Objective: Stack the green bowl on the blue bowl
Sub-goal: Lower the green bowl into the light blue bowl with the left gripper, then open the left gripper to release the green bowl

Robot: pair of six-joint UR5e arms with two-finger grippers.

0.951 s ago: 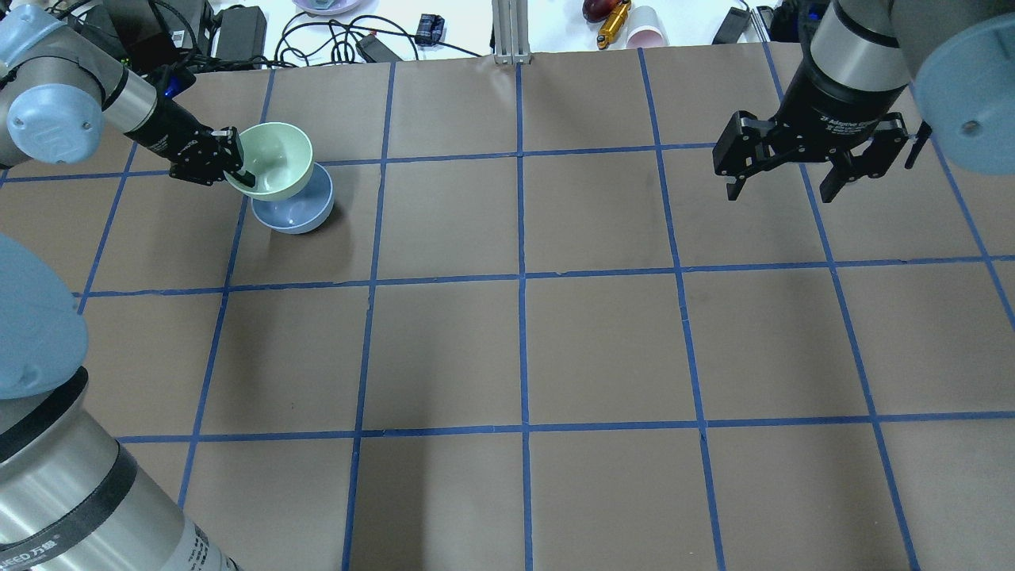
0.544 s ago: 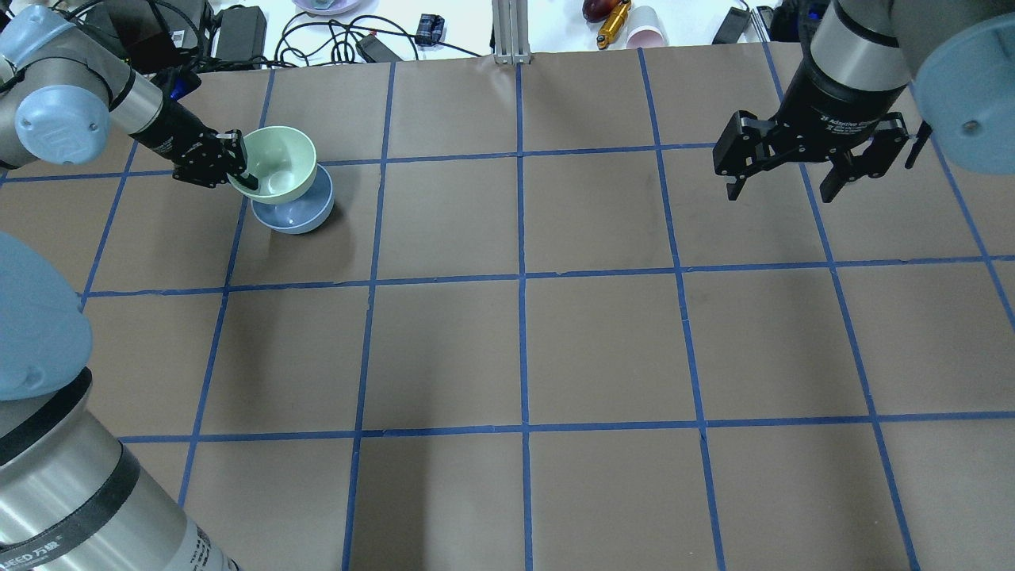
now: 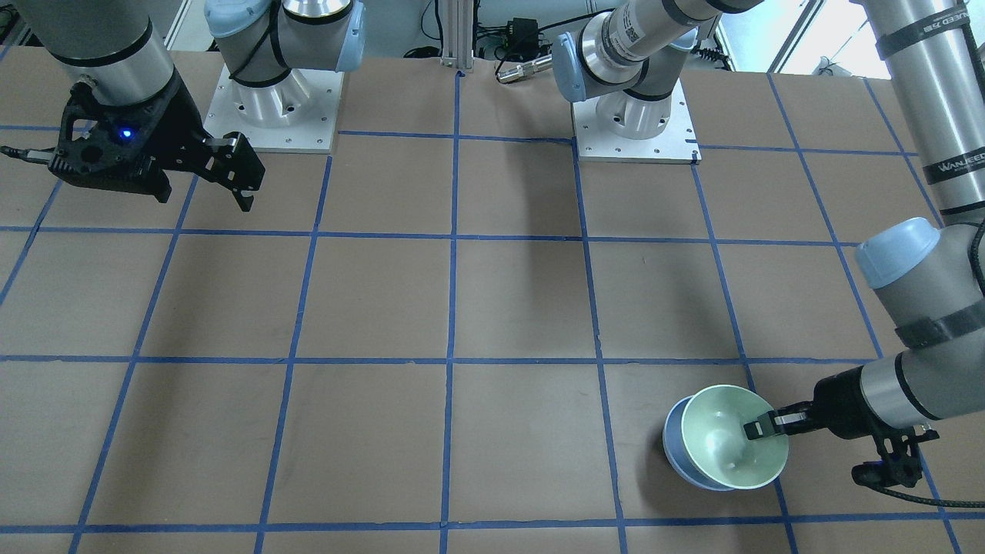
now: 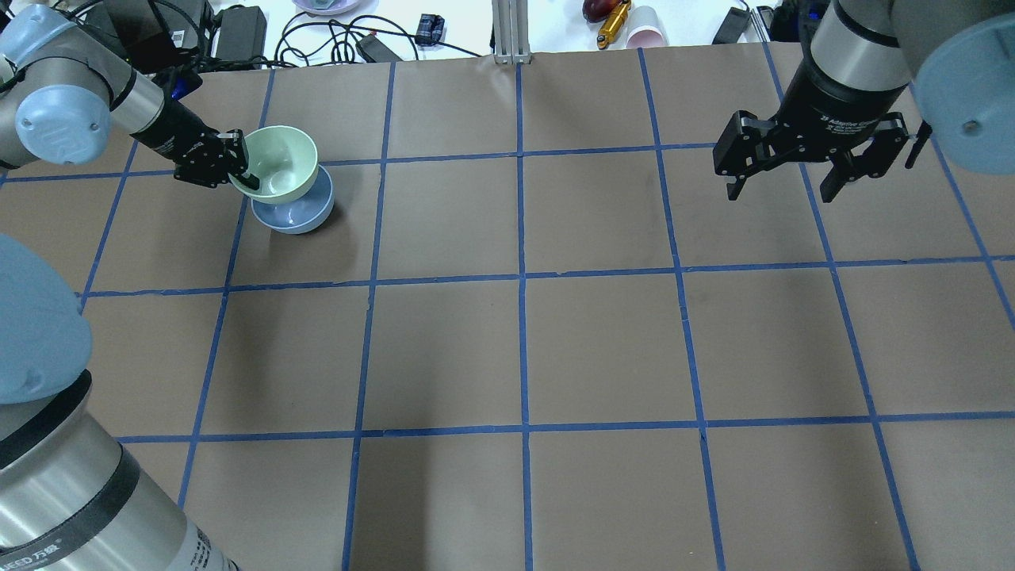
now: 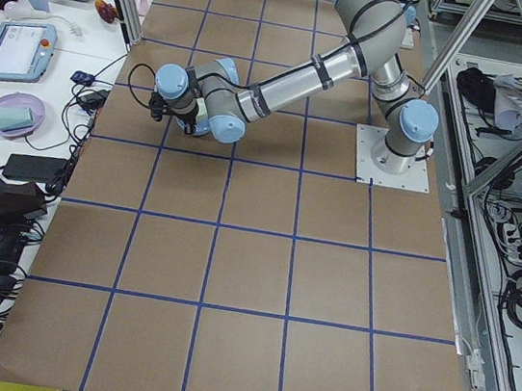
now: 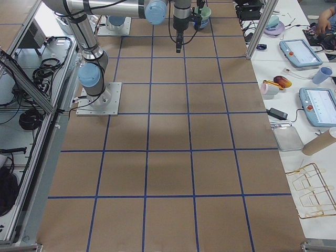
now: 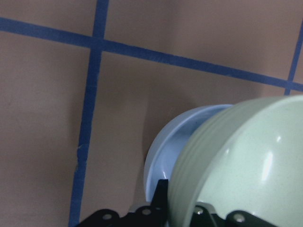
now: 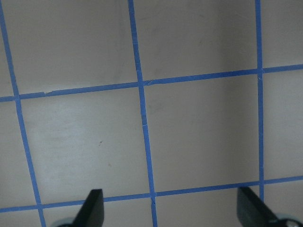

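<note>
The pale mint-green bowl (image 4: 279,161) is held above the pale blue bowl (image 4: 300,214), overlapping its far-left part and tilted. My left gripper (image 4: 239,168) is shut on the green bowl's left rim, one finger inside the bowl. In the front-facing view the green bowl (image 3: 727,440) covers most of the blue bowl (image 3: 672,446), and the left gripper (image 3: 763,425) pinches its rim. The left wrist view shows the green bowl (image 7: 241,161) over the blue bowl (image 7: 173,146). My right gripper (image 4: 781,194) is open and empty, high over the far right of the table (image 8: 173,213).
Brown table with a blue tape grid (image 4: 521,277). Beyond its far edge lie cables, power bricks (image 4: 238,32), an aluminium post (image 4: 511,32) and a pink cup (image 4: 646,33). The arm bases (image 3: 269,108) stand at the robot's side.
My left gripper has shifted the green bowl slightly to the right, further over the blue bowl. The right arm has not moved.
</note>
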